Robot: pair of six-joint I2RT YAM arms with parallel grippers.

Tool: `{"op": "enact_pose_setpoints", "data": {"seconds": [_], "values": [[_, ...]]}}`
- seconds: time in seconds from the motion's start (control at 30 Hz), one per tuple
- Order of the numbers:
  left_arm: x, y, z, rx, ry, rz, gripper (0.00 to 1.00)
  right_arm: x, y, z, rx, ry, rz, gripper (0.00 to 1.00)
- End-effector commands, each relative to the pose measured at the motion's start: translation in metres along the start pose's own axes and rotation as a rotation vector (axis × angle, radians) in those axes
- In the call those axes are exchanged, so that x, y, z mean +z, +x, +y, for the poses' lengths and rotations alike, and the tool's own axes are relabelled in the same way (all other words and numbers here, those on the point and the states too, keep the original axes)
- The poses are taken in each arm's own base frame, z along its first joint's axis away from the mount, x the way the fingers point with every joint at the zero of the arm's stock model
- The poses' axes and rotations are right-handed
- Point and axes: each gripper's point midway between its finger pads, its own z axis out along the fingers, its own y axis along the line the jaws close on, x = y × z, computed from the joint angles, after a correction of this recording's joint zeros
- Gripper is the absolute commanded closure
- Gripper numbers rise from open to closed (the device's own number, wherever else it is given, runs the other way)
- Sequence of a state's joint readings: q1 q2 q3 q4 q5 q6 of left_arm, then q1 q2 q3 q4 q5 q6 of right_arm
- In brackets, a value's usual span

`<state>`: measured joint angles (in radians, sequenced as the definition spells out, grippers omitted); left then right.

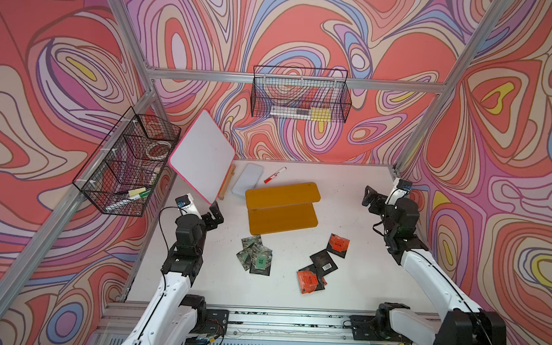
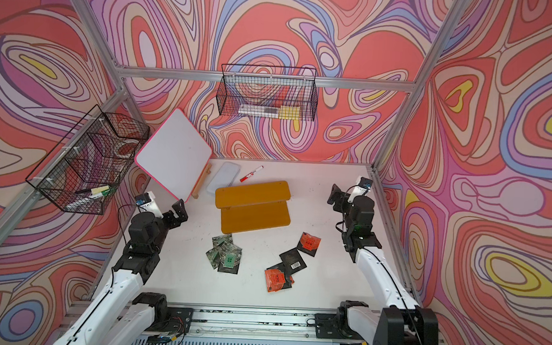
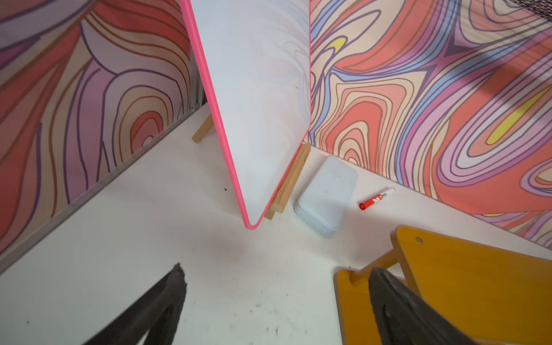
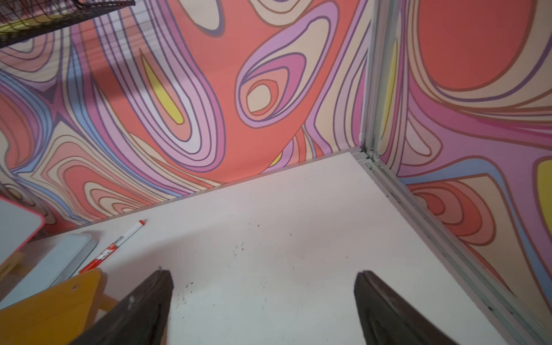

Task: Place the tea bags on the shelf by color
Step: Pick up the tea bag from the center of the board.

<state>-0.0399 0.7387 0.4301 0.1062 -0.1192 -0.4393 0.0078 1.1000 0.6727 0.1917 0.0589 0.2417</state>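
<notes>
I see both arms moving at the sides of the desk (image 1: 197, 286), nothing in either pincer. My left pincer (image 1: 214, 216) hangs wide open beside the whiteboard (image 1: 201, 156), its fingers (image 3: 161, 301) spread over bare desk in the left wrist view, with the shelf (image 3: 466, 283) showing past one of them. My right pincer (image 1: 368, 197) is also wide open near the far right corner, and its fingers (image 4: 143, 307) frame only desk in the right wrist view. The shelf (image 1: 281, 207) sits mid-desk in both top views, both steps bare. All the tea bags lie on the desk in front of it. The green tea bags (image 1: 257, 255) overlap in a heap toward my left arm, one green label face up. The orange tea bags (image 1: 320, 266) are strewn toward my right: one (image 1: 338, 244) lies apart nearer the shelf, one black back with a barcode (image 1: 324, 260) faces up, and the rest (image 1: 309, 280) overlap in a small pile. Behind the shelf I see a marker (image 1: 275, 175) and a pale case (image 1: 247, 180).
</notes>
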Motion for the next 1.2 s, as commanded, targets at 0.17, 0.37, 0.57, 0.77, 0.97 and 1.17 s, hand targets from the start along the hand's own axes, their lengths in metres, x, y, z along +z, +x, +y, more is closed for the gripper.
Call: {"op": "enact_pose_setpoints", "data": {"seconds": [0.17, 0.37, 0.57, 0.77, 0.97, 1.17], "values": [[-0.023, 0.049, -0.045, -0.104, 0.245, 0.335, 0.01, -0.027, 0.063, 0.052, 0.103, -0.298, 0.359, 0.02], [-0.038, 0.077, -0.062, -0.151, 0.35, 0.495, 0.01, -0.041, 0.085, 0.08, 0.203, -0.463, 0.488, 0.02], [-0.055, 0.105, -0.075, -0.194, 0.423, 0.647, 0.01, -0.062, 0.11, 0.112, 0.192, -0.558, 0.59, 0.02], [-0.067, 0.123, -0.085, -0.186, 0.459, 0.718, 0.01, -0.084, 0.135, 0.144, 0.168, -0.619, 0.689, 0.03], [-0.066, 0.132, -0.095, -0.188, 0.489, 0.742, 0.01, -0.095, 0.155, 0.164, 0.183, -0.657, 0.771, 0.08], [-0.066, 0.148, -0.1, -0.168, 0.472, 0.787, 0.03, -0.108, 0.183, 0.187, 0.187, -0.683, 0.871, 0.16]]}}
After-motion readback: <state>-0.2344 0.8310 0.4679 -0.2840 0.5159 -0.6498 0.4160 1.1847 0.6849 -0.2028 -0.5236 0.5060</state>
